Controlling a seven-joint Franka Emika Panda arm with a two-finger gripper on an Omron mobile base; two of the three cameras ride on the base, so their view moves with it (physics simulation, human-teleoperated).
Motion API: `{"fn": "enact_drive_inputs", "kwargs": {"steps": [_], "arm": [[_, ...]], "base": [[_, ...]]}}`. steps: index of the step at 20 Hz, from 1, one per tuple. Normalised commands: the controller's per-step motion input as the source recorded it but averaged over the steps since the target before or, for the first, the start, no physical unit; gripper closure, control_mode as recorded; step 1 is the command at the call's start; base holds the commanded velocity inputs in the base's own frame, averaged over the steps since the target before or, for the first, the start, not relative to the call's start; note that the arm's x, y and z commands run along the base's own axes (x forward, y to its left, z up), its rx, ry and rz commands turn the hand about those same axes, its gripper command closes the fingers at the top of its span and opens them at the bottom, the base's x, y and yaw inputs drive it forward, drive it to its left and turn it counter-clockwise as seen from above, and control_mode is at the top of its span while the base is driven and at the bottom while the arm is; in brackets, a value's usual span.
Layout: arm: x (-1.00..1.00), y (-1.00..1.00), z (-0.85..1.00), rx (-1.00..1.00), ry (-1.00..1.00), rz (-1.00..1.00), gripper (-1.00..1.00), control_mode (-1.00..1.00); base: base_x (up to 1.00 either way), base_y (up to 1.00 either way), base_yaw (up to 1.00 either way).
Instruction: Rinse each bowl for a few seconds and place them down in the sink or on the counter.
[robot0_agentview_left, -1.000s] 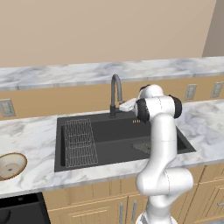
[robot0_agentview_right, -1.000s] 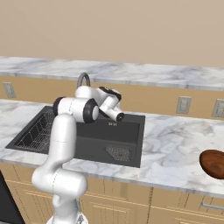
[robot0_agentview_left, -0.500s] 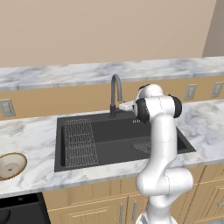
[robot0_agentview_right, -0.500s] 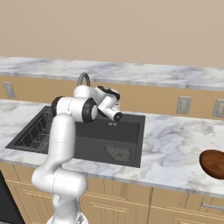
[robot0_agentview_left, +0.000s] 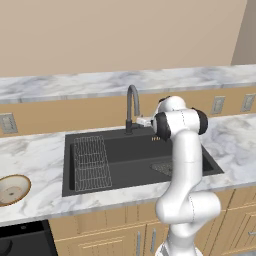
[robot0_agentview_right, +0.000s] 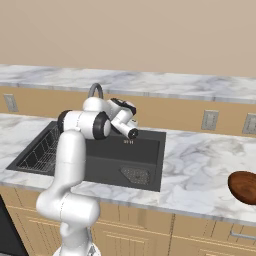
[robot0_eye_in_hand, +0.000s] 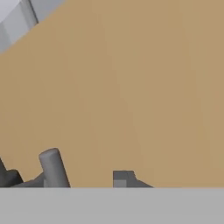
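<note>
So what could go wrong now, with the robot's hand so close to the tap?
The gripper sits right beside the tap, so it might bump it instead of working it cleanly. Both bowls are on either side of the sink: the tan bowl near the counter's left end, the reddish-brown bowl near the front edge on the right. A careless reach could knock that one off.

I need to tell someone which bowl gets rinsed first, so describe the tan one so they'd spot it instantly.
Start at the wide black sink set in the white marble counter. On the counter beyond the sink's wire-rack end sits the shallow tan bowl, its cream inside speckled, unlike the glossy reddish-brown bowl.
</note>
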Motion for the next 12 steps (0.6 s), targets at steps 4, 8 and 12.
{"fn": "enact_drive_inputs", "kwargs": {"steps": [4,8,12], "arm": [[-0.02,-0.52,-0.07,0.07,0.07,-0.05,1.00,-1.00],[-0.03,-0.52,-0.07,0.07,0.07,-0.05,1.00,-1.00],[-0.03,-0.52,-0.08,0.07,0.08,-0.05,1.00,-1.00]], "base": [[0.00,0.00,0.00],[0.00,0.00,0.00],[0.00,0.00,0.00]]}}
